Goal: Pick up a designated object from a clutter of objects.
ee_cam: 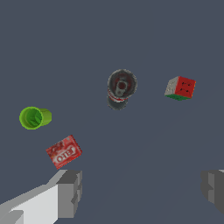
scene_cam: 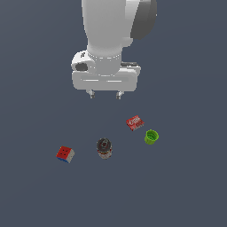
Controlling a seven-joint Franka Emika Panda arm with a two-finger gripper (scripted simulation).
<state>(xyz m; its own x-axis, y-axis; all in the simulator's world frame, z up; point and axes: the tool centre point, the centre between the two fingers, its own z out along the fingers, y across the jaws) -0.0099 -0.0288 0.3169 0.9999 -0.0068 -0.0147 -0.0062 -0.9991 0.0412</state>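
Note:
The designated object, a small flat red box (scene_cam: 134, 123) with white lettering, lies on the dark floor; the wrist view shows the same red box (ee_cam: 64, 151) close to one grey finger (ee_cam: 70, 192). My gripper (scene_cam: 105, 94) hangs high above the floor, up and toward the exterior view's left of the box, touching nothing. It is open, with nothing between its widely spread fingers; the wrist view shows my gripper (ee_cam: 142, 190) over bare floor. The rest of the clutter lies spread around the box.
A green cup (scene_cam: 151, 137) stands upright just beside the red box, on the exterior view's right. A dark round can (scene_cam: 104, 147) stands near the middle. A red-white-blue puzzle cube (scene_cam: 65, 154) sits toward the exterior view's left.

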